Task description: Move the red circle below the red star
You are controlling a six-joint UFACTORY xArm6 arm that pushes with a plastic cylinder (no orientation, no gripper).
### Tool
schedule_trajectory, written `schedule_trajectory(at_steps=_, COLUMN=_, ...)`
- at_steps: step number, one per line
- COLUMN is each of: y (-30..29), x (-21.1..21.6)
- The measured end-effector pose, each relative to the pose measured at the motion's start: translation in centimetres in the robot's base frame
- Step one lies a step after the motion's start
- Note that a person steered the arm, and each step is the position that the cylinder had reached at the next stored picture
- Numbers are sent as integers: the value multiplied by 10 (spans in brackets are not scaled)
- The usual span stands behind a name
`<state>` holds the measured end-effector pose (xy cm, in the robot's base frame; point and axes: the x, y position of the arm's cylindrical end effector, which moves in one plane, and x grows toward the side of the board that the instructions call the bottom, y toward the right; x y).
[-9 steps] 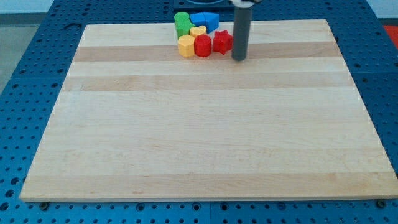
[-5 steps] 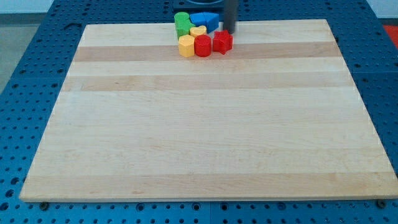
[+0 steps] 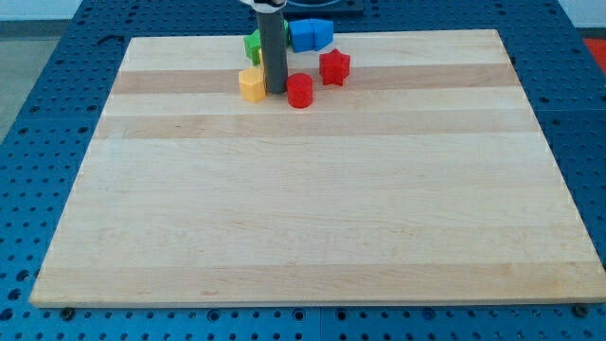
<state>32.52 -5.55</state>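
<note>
Nearly all of the wooden board carries no blocks; everything sits in a cluster at the far edge, left of centre.

Nearest block: red circle. Just left of it, my tip is down on the board, between the red circle and the yellow block. Very close to both, contact not clear. The rod is a plain pusher, nothing to open or close, holds nothing.

Slightly farther and to the right: red star, apart from the circle with a visible gap. Farther still: blue block at the far edge, green block far-left, partly hidden behind the rod.

Key relation: the circle lies right of my tip, and the star lies right and far of the circle. So the circle is already nearer than the star but offset left of it. My read: it needs a short push to the right, so it lands directly near-side of the star. Tip is on the correct side for that. Risk: pushing off-centre sends the circle far-right into the star.
</note>
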Motion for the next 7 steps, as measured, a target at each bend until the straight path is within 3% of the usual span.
schedule_trajectory(at_steps=1, y=0, x=43)
schedule_trajectory(at_steps=2, y=5, x=50)
schedule_trajectory(at_steps=3, y=5, x=35)
schedule_trajectory(at_steps=5, y=33, x=-36)
schedule_trajectory(at_steps=6, y=65, x=-32)
schedule_trajectory(at_steps=7, y=104, x=3)
